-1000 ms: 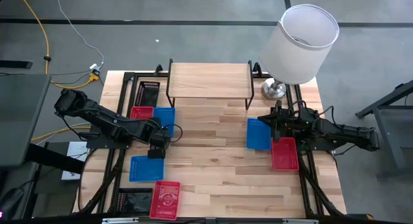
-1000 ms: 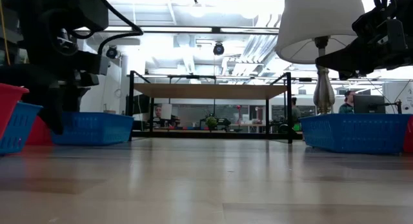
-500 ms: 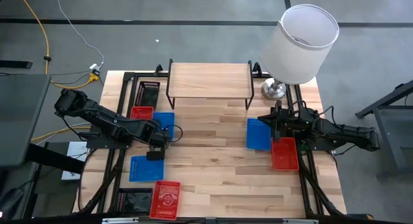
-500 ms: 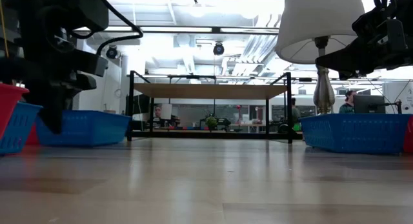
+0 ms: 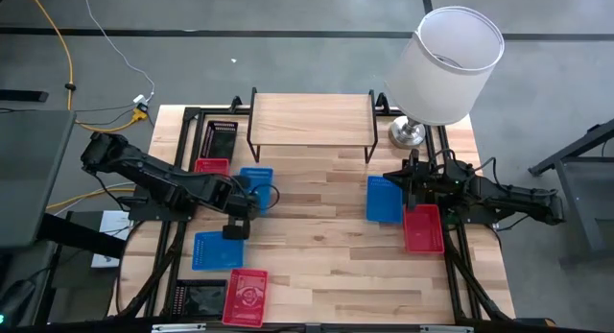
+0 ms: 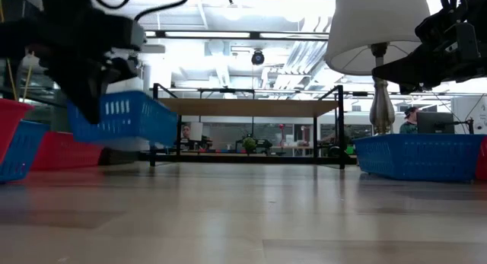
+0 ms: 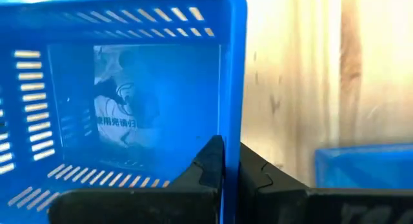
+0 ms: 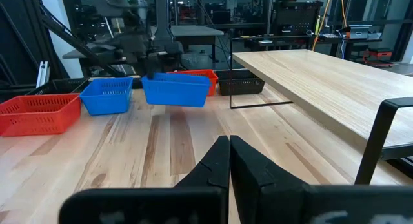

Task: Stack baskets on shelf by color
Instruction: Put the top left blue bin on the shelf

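A blue basket [image 5: 256,183] hangs above the table's left part, held by my shut left gripper [image 5: 240,208]; the low view shows the basket [image 6: 125,116] tilted and clear of the wood. Behind it, a red basket [image 5: 211,166] and a black basket [image 5: 223,136] rest on the table. Another blue basket [image 5: 211,249] and a red one [image 5: 247,297] lie nearer the front edge. The shelf [image 5: 312,119] stands at the far middle, its top bare. My right gripper [image 5: 410,179] hovers shut, holding nothing, over a blue basket [image 5: 384,199] beside a red basket [image 5: 423,227]. My left gripper pinches one side wall of the blue basket at its rim [image 7: 232,130], with one finger [image 7: 208,161] inside the basket and the other finger [image 7: 259,171] outside. The fingers come from above, pointing down. The basket hangs lifted clear, its open top up, tilted.
A lamp with a white shade [image 5: 451,62] stands at the far right corner by the shelf. Bare wood [image 5: 317,247] lies across the table's middle and near side. A dark item [image 5: 197,297] sits at the near left edge.
My left gripper has taken hold of the blue basket and gone up with it, a little toward the table's right edge. The basket, which stood on the table, now hangs tilted and clear of it.
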`<state>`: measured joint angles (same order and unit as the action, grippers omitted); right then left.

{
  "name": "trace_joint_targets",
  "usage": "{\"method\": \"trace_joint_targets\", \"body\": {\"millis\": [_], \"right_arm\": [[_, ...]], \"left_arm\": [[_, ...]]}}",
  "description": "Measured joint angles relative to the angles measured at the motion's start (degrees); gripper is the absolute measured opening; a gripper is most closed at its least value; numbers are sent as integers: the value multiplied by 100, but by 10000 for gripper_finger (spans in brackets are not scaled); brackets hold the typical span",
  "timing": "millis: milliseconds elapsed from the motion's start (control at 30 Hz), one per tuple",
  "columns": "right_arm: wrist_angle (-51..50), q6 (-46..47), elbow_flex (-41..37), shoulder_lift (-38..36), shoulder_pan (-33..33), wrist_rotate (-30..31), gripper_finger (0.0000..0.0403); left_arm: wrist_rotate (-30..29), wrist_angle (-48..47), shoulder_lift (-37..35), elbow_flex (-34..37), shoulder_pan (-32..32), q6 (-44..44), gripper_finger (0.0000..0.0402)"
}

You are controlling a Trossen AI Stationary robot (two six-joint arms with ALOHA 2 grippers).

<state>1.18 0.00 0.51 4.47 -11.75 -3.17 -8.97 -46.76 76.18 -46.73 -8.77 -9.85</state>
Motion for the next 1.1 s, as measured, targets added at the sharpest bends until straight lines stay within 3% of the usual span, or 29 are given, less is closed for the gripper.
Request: {"method": "trace_joint_targets", "body": {"millis": [233,500,833,967,1100], "right_arm": [[-1,1,0,1,-1,-1,0],[1,-1,-1,29,-1,0,0],[-3,1,-2,105,-2,12,0],[-2,-1,-1,118,-1,10,0],[-2,0,-1,118,-2,10,0]], "left_arm": [[-4,110,-119,-274,-346,17,0],[-157,1192,-463,-334,-834,414,0],[-1312,1150,-1386,-334,-852,751,0],[-1809,987,-1499,-335,-643,1080,0],[-1917,989,-1487,-334,-261,1595,0]]}}
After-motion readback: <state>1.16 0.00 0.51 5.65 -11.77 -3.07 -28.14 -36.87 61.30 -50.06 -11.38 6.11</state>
